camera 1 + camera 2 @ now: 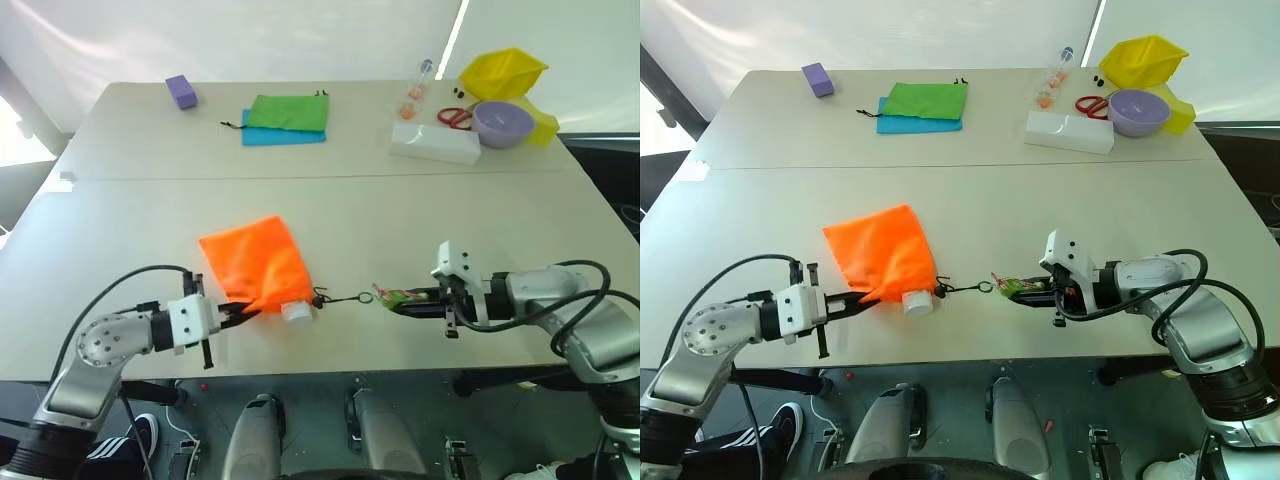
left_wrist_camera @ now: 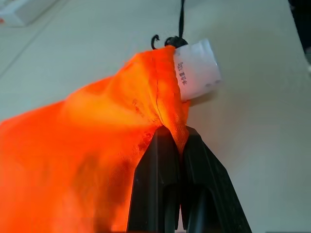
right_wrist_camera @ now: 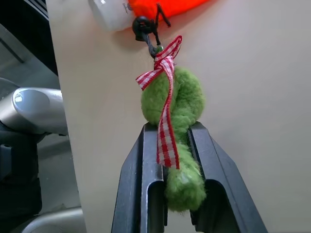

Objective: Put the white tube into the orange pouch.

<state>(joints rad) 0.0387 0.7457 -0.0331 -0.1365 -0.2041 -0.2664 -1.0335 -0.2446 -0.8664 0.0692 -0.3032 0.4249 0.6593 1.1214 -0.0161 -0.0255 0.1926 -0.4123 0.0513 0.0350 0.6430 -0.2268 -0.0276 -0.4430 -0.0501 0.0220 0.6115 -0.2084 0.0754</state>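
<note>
orange pouch [image 1: 880, 252]: pinched by left gripper [image 1: 854, 299]; white tube [image 1: 918, 301]: cap protruding at pouch mouth; right gripper [image 1: 1025, 290]: beside pouch, holding green toggle [image 1: 1011, 286]

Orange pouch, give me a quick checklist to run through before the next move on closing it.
1. White tube inside the orange pouch: not ok, its cap end sticks out of the mouth.
2. Left gripper shut on the pouch fabric: ok.
3. Right gripper shut on the green toggle: ok.
4. Black cord runs straight from mouth to toggle: ok.
5. Pouch mouth cinched: not ok, the tube blocks it.
6. Pouch clear of the table edge: ok.
</note>
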